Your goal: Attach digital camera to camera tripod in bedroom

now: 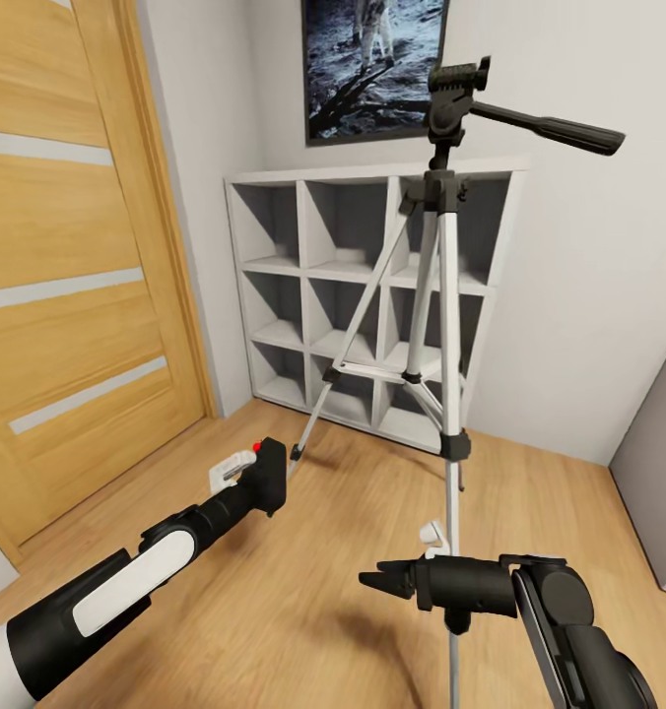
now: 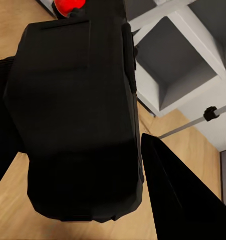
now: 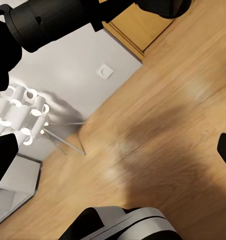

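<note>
Camera [image 1: 266,480]: head view, small black box with a red button on top, held in the jaws of the left gripper [image 1: 257,484] at about 7 o'clock from the tripod's foot area, above the wood floor [image 1: 303,611]. The left arm reaches in from 8 o'clock. Tripod [image 1: 439,295] stands upright right of centre, silver legs spread on the floor, black head at top with its pan handle [image 1: 550,128] pointing toward 3 o'clock. Behind it a white cube shelf [image 1: 363,286] stands against the pale wall; an astronaut picture [image 1: 372,64] hangs above, at 12 o'clock. A wooden door [image 1: 67,276] with pale stripes fills the 9 o'clock side. The right gripper [image 1: 372,579] lies low at 5 o'clock, pointing toward 9 o'clock, just beside the tripod's near leg; whether it touches the leg cannot be told, and its jaws are wide open with nothing between them.

Left wrist view: the camera [image 2: 77,120] is close and dark, its red button [image 2: 68,6] at one edge; one black finger [image 2: 183,195] lies against its side. The shelf [image 2: 188,65] and a tripod leg [image 2: 193,125] show beyond.

Right wrist view: floor [image 3: 158,125], wall, a wall socket [image 3: 105,71] and door corner; the thin legs of a white lamp meet the floor. The jaws' gap is wide here.
</note>
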`<state>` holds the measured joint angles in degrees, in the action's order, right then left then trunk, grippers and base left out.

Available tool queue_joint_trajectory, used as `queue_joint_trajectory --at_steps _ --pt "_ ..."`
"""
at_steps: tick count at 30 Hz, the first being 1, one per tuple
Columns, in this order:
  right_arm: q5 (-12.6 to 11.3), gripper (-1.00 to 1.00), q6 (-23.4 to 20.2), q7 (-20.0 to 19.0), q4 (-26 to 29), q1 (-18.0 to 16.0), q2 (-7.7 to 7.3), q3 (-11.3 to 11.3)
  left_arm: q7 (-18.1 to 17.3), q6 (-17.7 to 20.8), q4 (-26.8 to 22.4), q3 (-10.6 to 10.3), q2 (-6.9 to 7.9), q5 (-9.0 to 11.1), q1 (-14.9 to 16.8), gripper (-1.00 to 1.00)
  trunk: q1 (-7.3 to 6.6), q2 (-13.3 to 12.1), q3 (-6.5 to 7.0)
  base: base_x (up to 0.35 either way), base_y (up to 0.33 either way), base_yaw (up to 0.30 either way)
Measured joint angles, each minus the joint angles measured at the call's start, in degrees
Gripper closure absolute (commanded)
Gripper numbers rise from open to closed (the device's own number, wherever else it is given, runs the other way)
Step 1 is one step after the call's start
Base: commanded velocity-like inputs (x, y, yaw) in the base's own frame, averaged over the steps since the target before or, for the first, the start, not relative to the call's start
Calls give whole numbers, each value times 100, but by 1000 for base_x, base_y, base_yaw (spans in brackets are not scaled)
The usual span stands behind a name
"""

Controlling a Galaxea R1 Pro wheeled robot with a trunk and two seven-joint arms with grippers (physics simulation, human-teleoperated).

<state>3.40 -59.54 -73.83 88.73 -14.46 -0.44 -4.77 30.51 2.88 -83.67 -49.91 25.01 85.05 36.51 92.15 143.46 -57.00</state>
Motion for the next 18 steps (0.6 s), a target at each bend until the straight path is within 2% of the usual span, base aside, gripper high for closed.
queue_joint_trajectory --at_steps 18 --pt "0 -100 0 0 5 0 8 0 2 0 0 1 0 0 0 100 -46 -24 399 0 0 0"
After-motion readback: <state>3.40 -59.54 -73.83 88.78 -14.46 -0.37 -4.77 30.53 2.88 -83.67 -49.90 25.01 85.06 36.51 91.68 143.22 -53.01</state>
